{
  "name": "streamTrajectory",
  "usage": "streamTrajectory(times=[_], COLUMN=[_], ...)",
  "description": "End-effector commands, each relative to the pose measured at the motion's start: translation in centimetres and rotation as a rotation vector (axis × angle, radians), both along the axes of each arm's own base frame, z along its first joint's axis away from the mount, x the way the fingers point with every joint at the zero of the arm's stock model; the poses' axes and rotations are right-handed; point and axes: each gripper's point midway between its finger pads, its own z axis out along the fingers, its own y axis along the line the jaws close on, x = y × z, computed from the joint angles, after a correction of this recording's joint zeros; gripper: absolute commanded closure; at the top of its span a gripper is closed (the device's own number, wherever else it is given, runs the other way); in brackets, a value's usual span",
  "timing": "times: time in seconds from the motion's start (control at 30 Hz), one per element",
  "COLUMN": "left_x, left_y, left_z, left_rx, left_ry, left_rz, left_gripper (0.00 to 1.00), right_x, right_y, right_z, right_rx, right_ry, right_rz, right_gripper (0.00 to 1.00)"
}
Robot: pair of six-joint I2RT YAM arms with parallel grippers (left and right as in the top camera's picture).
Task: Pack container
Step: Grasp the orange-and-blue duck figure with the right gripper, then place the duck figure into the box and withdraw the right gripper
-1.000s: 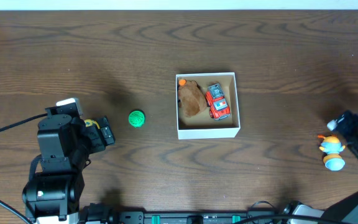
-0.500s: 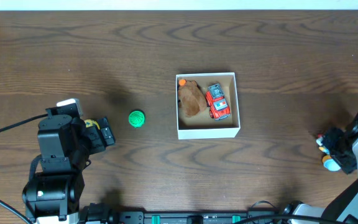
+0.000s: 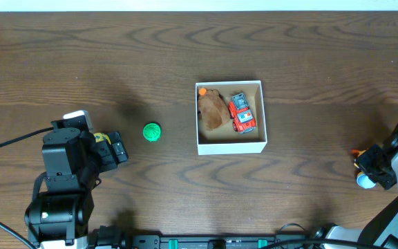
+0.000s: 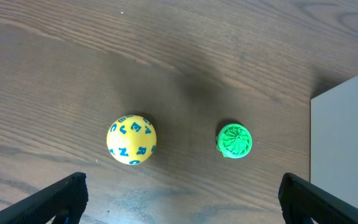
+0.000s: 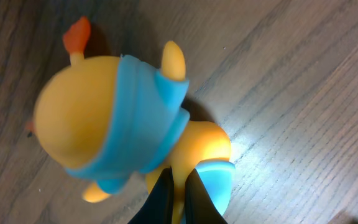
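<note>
The container (image 3: pixel 231 146), a white square box at the table's middle, holds a brown plush (image 3: pixel 213 109) and a red toy car (image 3: pixel 241 113). At the right edge my right gripper (image 3: pixel 374 167) is shut on a yellow and blue toy figure (image 5: pixel 117 124); its black fingers (image 5: pixel 166 199) pinch a thin yellow part low on the toy, which lies on the wood. My left gripper (image 4: pixel 179 199) is open at the left, with a yellow ball with blue letters (image 4: pixel 132 139) and a green ball (image 4: pixel 234 140) in front of it, touching neither.
The container's white wall (image 4: pixel 347 149) shows at the right edge of the left wrist view. A small orange piece (image 3: pixel 202 90) sits in the box's back left corner. Cables and a black rail run along the table's near edge.
My right gripper has moved toward the table's near edge, over the yellow and blue toy, and shut on it. The left arm and both balls have stayed put.
</note>
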Motion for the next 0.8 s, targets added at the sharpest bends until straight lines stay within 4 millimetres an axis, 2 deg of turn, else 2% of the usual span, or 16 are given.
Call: streamTrajectory(times=[0.0, 0.1, 0.2, 0.33, 0.43, 0.53, 0.63, 0.7, 0.77], left_x=[0.1, 0.1, 0.1, 0.1, 0.1, 0.1, 0.1, 0.1, 0.1], left_y=[0.2, 0.2, 0.2, 0.2, 0.2, 0.2, 0.2, 0.2, 0.2], left_z=[0.7, 0.7, 0.7, 0.7, 0.7, 0.7, 0.7, 0.7, 0.7], left_rx=[0.003, 0.004, 0.003, 0.003, 0.003, 0.003, 0.003, 0.003, 0.003], left_ry=[-0.017, -0.017, -0.017, -0.017, -0.017, -0.017, -0.017, -0.017, -0.017], left_rz=[0.008, 0.008, 0.008, 0.008, 0.008, 0.008, 0.008, 0.008, 0.008], left_gripper=[0.02, 0.02, 0.02, 0.02, 0.02, 0.02, 0.02, 0.02, 0.02], right_x=[0.2, 1.3, 2.8, 5.9, 8.5, 10.9, 12.5, 12.9, 13.1], right_y=[0.6, 1.4, 1.9, 3.1, 5.3, 9.1, 14.9, 18.9, 22.3], right_z=[-0.5, 0.0, 1.8, 6.4, 10.9, 15.2, 18.9, 20.7, 21.5], right_rx=[0.045, 0.082, 0.089, 0.054, 0.017, 0.013, 0.053, 0.072, 0.076], right_ry=[-0.018, -0.062, -0.096, -0.154, -0.223, -0.319, -0.427, -0.478, -0.511], right_rz=[-0.004, 0.017, 0.051, 0.179, 0.301, 0.462, 0.646, 0.767, 0.909], right_gripper=[0.99, 0.99, 0.99, 0.99, 0.99, 0.99, 0.99, 0.99, 0.99])
